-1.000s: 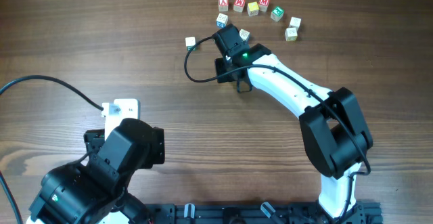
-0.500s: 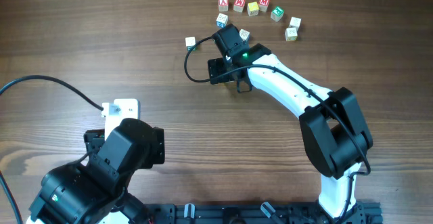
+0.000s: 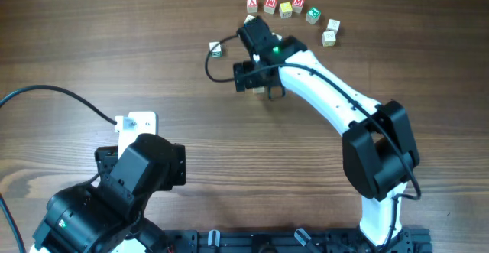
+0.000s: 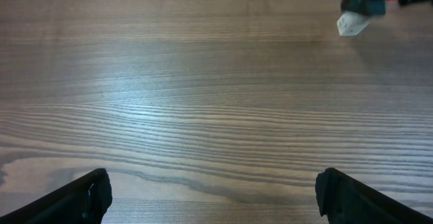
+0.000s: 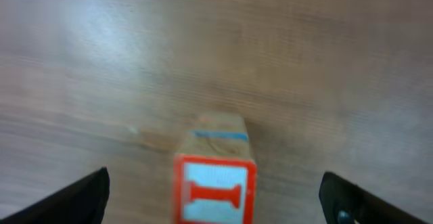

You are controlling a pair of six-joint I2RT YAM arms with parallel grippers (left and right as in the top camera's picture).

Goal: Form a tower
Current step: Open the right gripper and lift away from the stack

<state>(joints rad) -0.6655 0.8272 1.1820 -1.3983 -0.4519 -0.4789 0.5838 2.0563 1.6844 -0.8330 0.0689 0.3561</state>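
A short tower [image 5: 215, 183] stands free inside the wide-open right hand [image 5: 216, 195], while several loose cubes [image 3: 285, 9] lie unstacked.

A wooden table [image 3: 137, 47] is filling every view, its brown grain running left to right under the overhead camera. Light is falling from above, laying a pale sheen [image 4: 155, 75] across the surface in the left wrist view and softening the grain in the right wrist view. A black rail [image 3: 252, 238] is lying along the near edge.
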